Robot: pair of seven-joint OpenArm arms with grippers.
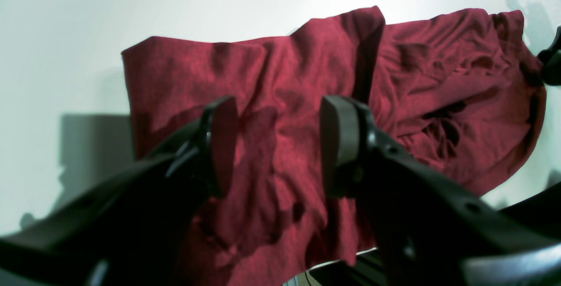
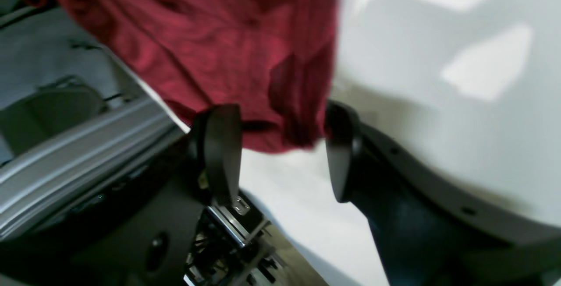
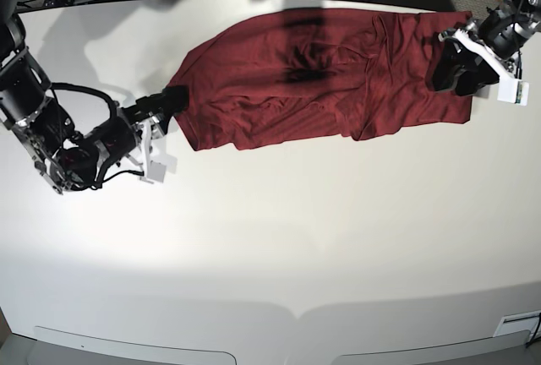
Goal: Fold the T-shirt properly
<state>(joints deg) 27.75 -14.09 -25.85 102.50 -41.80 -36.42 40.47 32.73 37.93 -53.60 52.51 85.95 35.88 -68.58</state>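
T-shirt (image 3: pixel 330 78), maroon and wrinkly, lies spread lengthwise across the far part of the white surface (image 3: pixel 279 238), running from about 10 o'clock to 2 o'clock in the base view. At the 2 o'clock end the left gripper (image 3: pixel 455 68) sits over the cloth's edge, its 2 fingers (image 1: pixel 221 143) apart with fabric showing between them but not pinched. At the 10 o'clock end the right gripper (image 3: pixel 166 105) meets the shirt's tip, its fingers (image 2: pixel 223 150) also spread, the cloth's edge just beyond them.
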